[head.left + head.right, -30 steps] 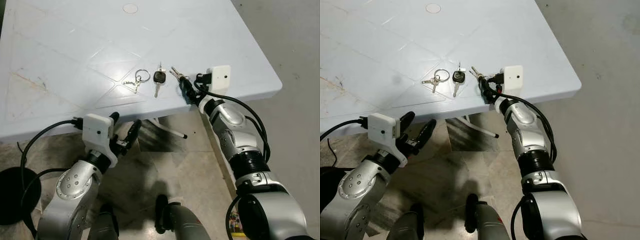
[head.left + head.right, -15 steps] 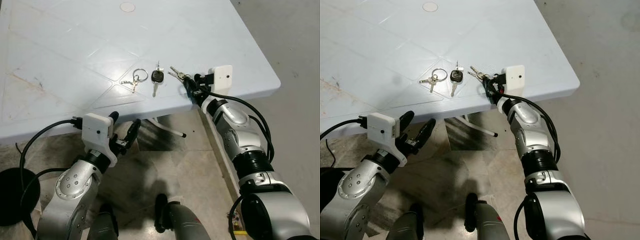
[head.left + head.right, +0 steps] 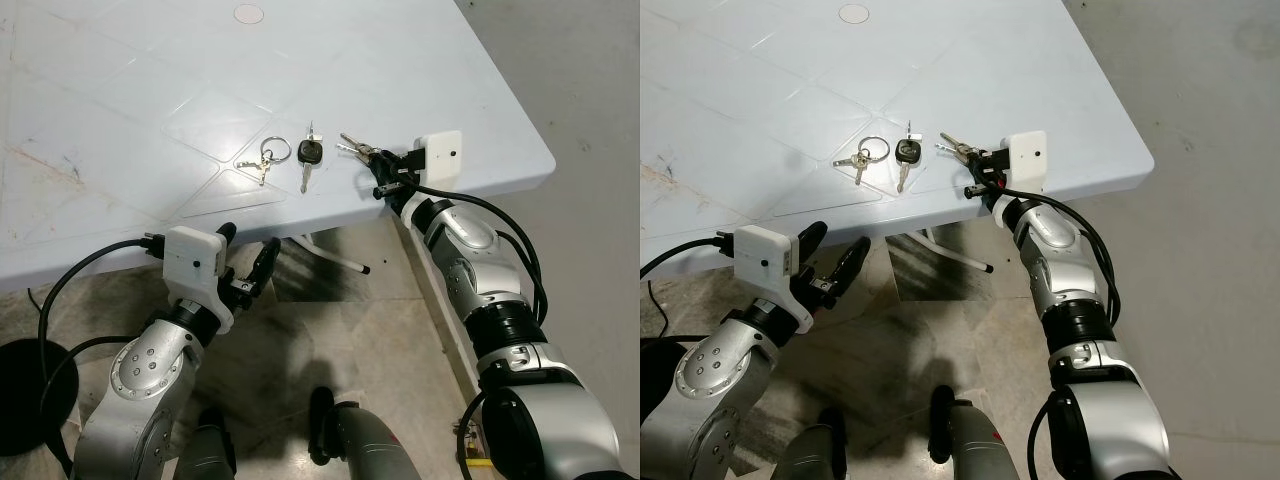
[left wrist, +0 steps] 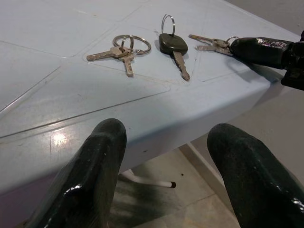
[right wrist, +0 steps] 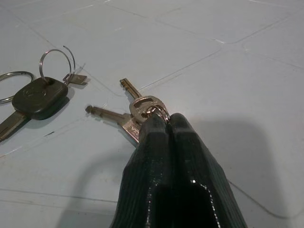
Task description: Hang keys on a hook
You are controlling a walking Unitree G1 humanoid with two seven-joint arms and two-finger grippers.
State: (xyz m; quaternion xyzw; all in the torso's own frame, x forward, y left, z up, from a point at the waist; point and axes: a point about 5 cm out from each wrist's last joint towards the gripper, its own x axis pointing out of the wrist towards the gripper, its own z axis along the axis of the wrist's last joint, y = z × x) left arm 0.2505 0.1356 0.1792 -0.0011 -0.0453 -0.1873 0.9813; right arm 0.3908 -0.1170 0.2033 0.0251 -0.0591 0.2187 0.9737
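A: What's nearest the robot?

B: The left gripper [image 3: 250,268], held just in front of the near edge of the white table [image 3: 120,90], over the stone floor [image 3: 300,340]. Its two black fingers [image 4: 99,161] are spread wide with nothing between them.

A: And at the table edge itself?

B: The right gripper [image 3: 978,172] reaches over the near edge of the table, toward its right corner. Its fingers [image 5: 161,156] are pressed tight together, pinching the ring of a small bunch of keys [image 5: 137,111]. Those keys lie flat on the table top, fanned out just past the fingertips.

A: Are there other keys?

B: Two more sets, a little further in from the table edge. A black-headed key [image 3: 309,158] with its own wire ring lies just beside the pinched bunch, on the side away from the corner. Next to that, further from the corner, a large ring with silver keys [image 3: 266,158] lies on the top, apart from both grippers.

A: Anything further back?

B: A small round mark [image 3: 247,13] near the table's far edge.
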